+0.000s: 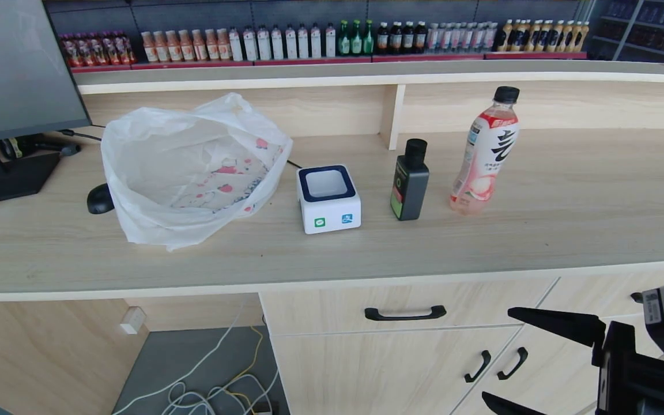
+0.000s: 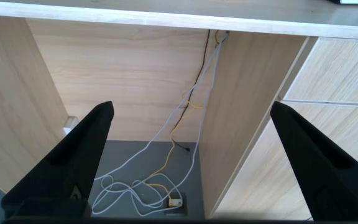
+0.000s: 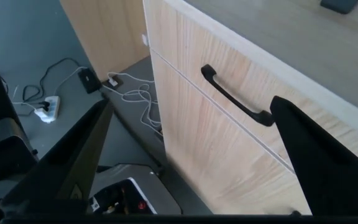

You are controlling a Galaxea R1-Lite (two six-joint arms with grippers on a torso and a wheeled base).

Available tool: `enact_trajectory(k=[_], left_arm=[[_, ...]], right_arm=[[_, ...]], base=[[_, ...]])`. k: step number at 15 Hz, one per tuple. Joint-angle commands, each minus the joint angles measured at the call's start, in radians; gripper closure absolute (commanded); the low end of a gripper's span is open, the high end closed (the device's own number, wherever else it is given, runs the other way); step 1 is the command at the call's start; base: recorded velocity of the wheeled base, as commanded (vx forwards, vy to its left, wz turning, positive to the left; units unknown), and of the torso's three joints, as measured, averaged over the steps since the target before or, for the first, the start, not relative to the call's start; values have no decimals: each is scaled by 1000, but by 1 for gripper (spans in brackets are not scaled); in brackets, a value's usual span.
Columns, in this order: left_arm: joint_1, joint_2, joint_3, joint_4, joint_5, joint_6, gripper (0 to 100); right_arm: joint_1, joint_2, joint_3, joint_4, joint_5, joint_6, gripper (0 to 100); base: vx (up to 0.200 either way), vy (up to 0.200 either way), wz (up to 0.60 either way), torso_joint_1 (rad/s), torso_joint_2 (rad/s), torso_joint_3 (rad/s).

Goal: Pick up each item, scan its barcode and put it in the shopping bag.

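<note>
Up past the right claw [image 1: 516, 363], over drawers [image 1: 320, 311] and counter [image 1: 482, 253] edge, stand a dark bottle [image 1: 410, 183], pink bottle [image 1: 485, 155], scanner [image 1: 328, 199], and shopping bag [image 1: 193, 167] farther left. It hangs low, spread open, empty; the left claw [image 2: 191, 162] likewise.

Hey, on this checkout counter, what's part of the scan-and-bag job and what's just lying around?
Job:
black bottle
pink drink bottle
scanner
shopping bag

Lying about:
mouse
monitor
shelf bottles
</note>
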Motion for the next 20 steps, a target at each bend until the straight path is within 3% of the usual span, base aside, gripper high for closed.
enact_trajectory(k=[1, 8, 11, 16, 18, 20], left_arm=[[0, 0, 0, 0, 0, -1, 0], [0, 0, 0, 0, 0, -1, 0], [0, 0, 0, 0, 0, -1, 0], [-2, 0, 0, 0, 0, -1, 0], [0, 0, 0, 0, 0, -1, 0], [-2, 0, 0, 0, 0, -1, 0]], right_arm=[[1, 20, -20, 0, 0, -1, 0], [2, 97, -122, -9, -4, 0, 0], [1, 148, -130, -109, -43, 17, 0], [12, 175, -164, -177, -261, 140, 0], [12, 197, -198, -181, -293, 141, 0], [12, 270, -227, -278, -345, 175, 0]], base=[[0, 0, 0, 0, 0, 0], [0, 0, 0, 0, 0, 0], [0, 0, 0, 0, 0, 0], [0, 0, 0, 0, 0, 0], [0, 0, 0, 0, 0, 0], [0, 0, 0, 0, 0, 0]])
